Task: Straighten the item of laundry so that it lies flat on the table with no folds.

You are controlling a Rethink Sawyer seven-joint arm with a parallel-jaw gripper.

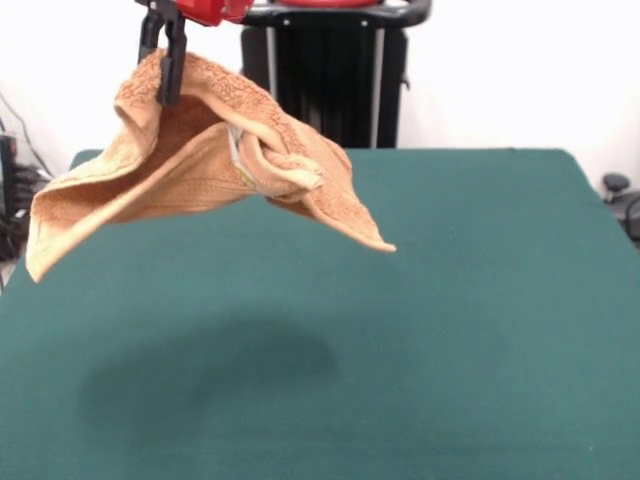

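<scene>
Front view shows the towel (190,160) hanging in the air above the table (450,300), lifted clear of the green cloth. It is pinched at its top, near the picture's upper left, where the gripper (165,60) has its two dark fingers (172,65) closed on a raised fold of the terry cloth. From that held point the fabric drapes down and outward in a bunched, tent-like shape. One long flap runs down to the picture's left and ends in a corner (38,262) that hangs lowest. Another flap slopes down to the right and ends in a pointed corner (380,243). Between them the cloth is gathered into a rolled lump (285,165) with a pale strip (it may be a label or hem edge, too small to tell) showing beside it. No part of the towel touches the table.

A soft dark shadow (210,370) lies on the green top below the hanging cloth, toward the near left. Behind the gripper only a bit of the red arm (205,10) shows at the top edge. The black pedestal (325,75) stands at the table's far side, just right of the towel's top, against a white wall (520,70).
</scene>
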